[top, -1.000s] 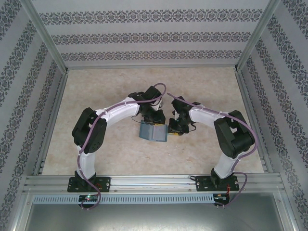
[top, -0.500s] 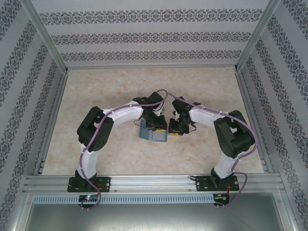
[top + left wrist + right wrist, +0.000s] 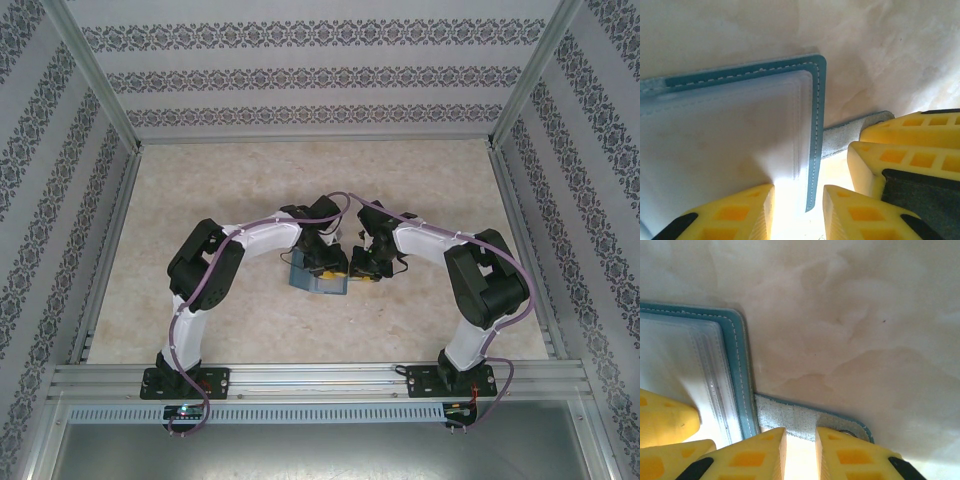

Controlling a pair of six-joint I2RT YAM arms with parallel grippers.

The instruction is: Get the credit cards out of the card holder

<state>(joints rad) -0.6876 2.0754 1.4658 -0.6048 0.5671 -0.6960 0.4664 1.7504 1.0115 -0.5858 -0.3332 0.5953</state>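
a lab robot cell: aluminium frame (image 3: 320,378), wallpaper-patterned walls (image 3: 320,75)

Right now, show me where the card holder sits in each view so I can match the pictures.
Top external: the card holder lies mid-table, partly under the arms' ends.
Left wrist: the card holder covers the left half, its teal stitched edge running down the middle.
Right wrist: the card holder sits at the left edge, corner towards the top.
Shared landmark: the grey strap tab, jutting from the holder's edge in both wrist views.
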